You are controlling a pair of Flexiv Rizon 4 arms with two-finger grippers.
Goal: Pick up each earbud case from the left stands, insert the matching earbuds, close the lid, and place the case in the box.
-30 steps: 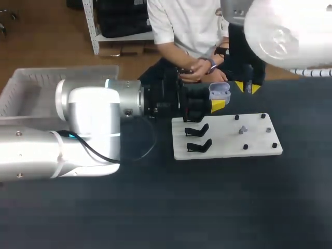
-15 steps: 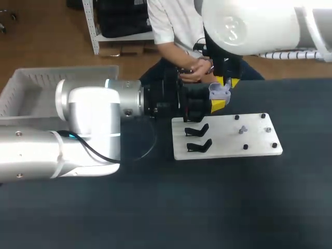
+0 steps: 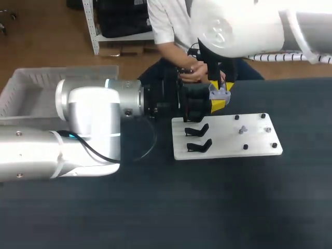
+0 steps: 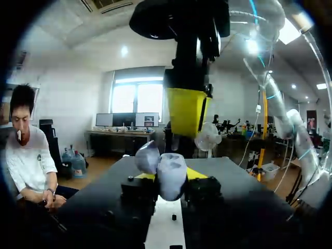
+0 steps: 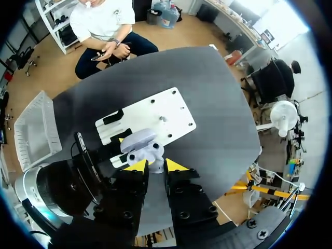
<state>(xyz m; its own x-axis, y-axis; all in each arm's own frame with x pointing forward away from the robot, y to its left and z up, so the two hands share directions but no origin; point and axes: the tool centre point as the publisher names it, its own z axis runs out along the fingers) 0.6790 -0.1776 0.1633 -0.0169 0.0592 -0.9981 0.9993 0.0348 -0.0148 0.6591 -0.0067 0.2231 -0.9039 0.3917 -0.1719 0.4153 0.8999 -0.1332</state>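
— Earbud case (image 3: 219, 92) location?
— Clamped between fingers of left claw (image 4: 171, 179), lid open, raised above tabletop (image 3: 218, 207).
— Right claw (image 5: 156, 166)?
— Directly above case, just beside open lid. Grip state: closed on a small object.

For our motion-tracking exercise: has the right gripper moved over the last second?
Yes. In the head view the right gripper shifted left along the white board's far edge, reaching the earbud case held by the left gripper.
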